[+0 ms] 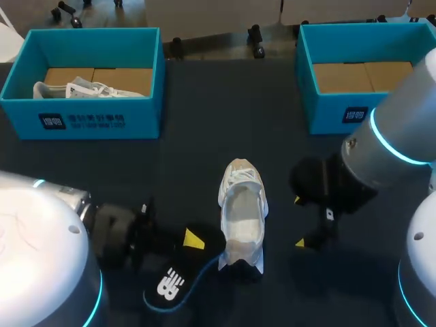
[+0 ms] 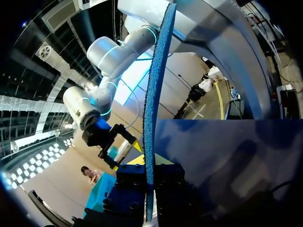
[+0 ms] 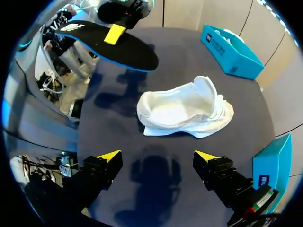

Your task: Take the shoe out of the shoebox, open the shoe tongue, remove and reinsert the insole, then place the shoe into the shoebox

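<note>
Left gripper (image 1: pixel 191 242) clamps black insole (image 1: pixel 178 276), raised over dark table (image 1: pixel 197 157) | white shoe (image 1: pixel 242 219) mid-table, tongue open | right gripper (image 1: pixel 298 221) beside shoe, fingers wide, empty | far edge: left box (image 1: pixel 102 124) holding second shoe (image 1: pixel 82 89), right box (image 1: pixel 328 112)

Dark table (image 1: pixel 204 129), second white shoe (image 1: pixel 83 89) far left

Our left arm (image 1: pixel 41 238) entered from the lower left corner with its wrist stretched toward the middle. The left end effector (image 1: pixel 193 240) was clamped on the insole (image 1: pixel 170 283), a finger on either face. Our right arm (image 1: pixel 398 133) came in from the right side. The right end effector (image 1: pixel 298 221) pointed mostly down at the table, its two yellow-tipped fingers spread wide apart.
</note>
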